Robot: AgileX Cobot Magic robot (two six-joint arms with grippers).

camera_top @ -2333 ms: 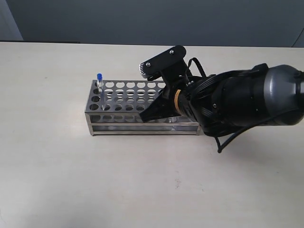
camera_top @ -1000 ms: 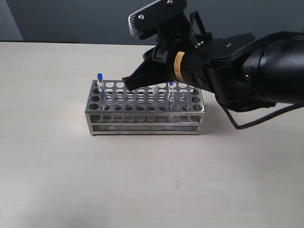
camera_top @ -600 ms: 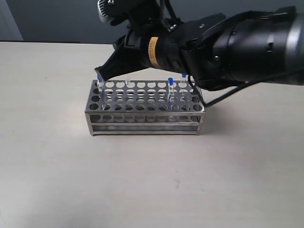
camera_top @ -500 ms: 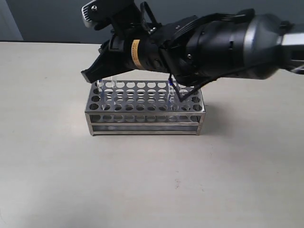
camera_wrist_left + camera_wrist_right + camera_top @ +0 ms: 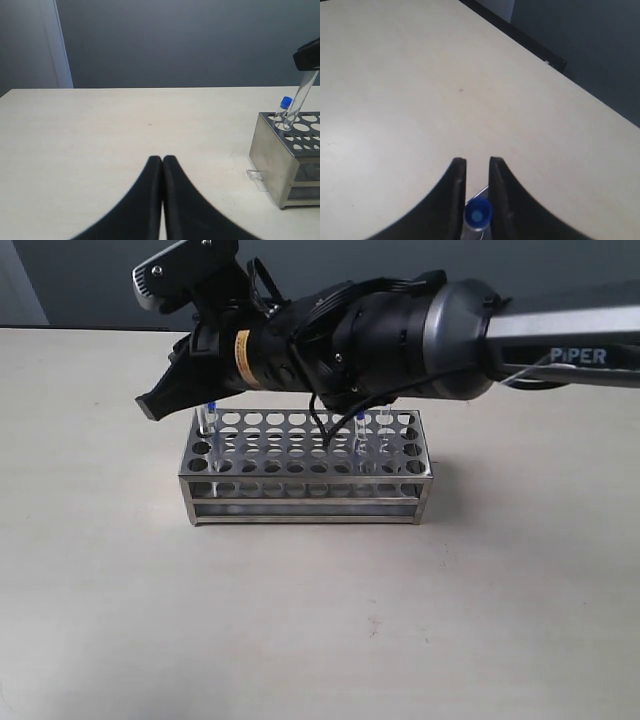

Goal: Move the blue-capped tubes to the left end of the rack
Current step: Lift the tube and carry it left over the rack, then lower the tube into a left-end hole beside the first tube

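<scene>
Reaches the right gripper (image 5: 478, 161) across to the left end of the rack (image 5: 305, 485), set toward the far edge of the table (image 5: 300, 640). Clamps the held blue-capped tube (image 5: 478, 215) between the fingers, cap up and well back from the tips, probably for a steadier hold. Carries it tilted, lower end at or just inside a hole beside the seated tube (image 5: 285, 103) in the end row, likely to find the hole before straightening. Leaves another blue-capped tube (image 5: 359, 421) near the right end, not yet moved. Parks the left gripper (image 5: 163, 160) pressed together on nothing, above the table well off the rack's left end, presumably to stay clear.
</scene>
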